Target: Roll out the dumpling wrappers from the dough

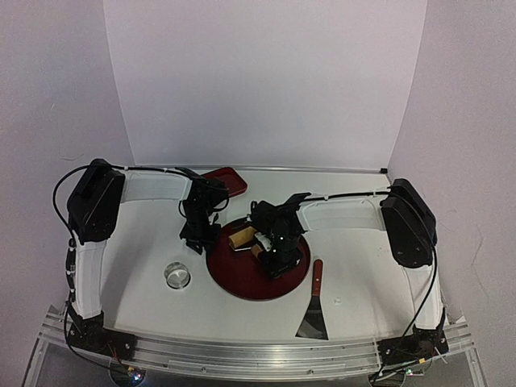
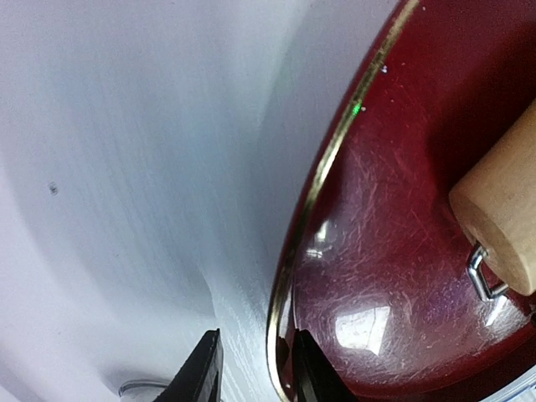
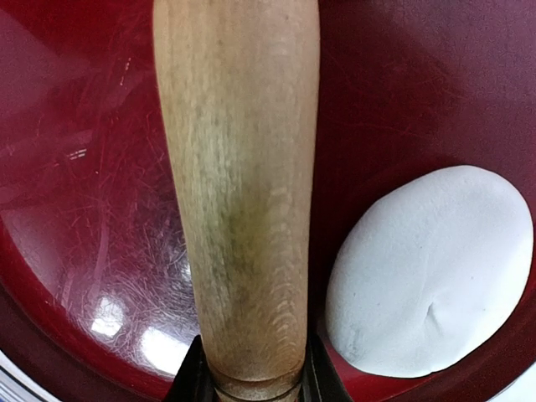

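Near edge: spatula (image 1: 313, 310) at right, ring cutter (image 1: 177, 276) at left, both on the table (image 1: 363, 274). Centre: round red tray (image 1: 242, 284). Left gripper (image 2: 255, 373) has narrow jaws astride the tray rim (one finger outside, one inside), not pinching it. Right gripper (image 3: 251, 381) is clamped on the end of the rolling pin (image 3: 239, 193), which lies over the tray. Dough (image 3: 431, 272) is a smooth oval lump on the tray, just beside the pin. Far: small red rectangular tray (image 1: 227, 182).

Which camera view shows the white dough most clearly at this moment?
The right wrist view. There the dough lies as a smooth white oval lump on the red tray, beside the rolling pin. In the top external view the right arm covers it. The left wrist view shows no dough.
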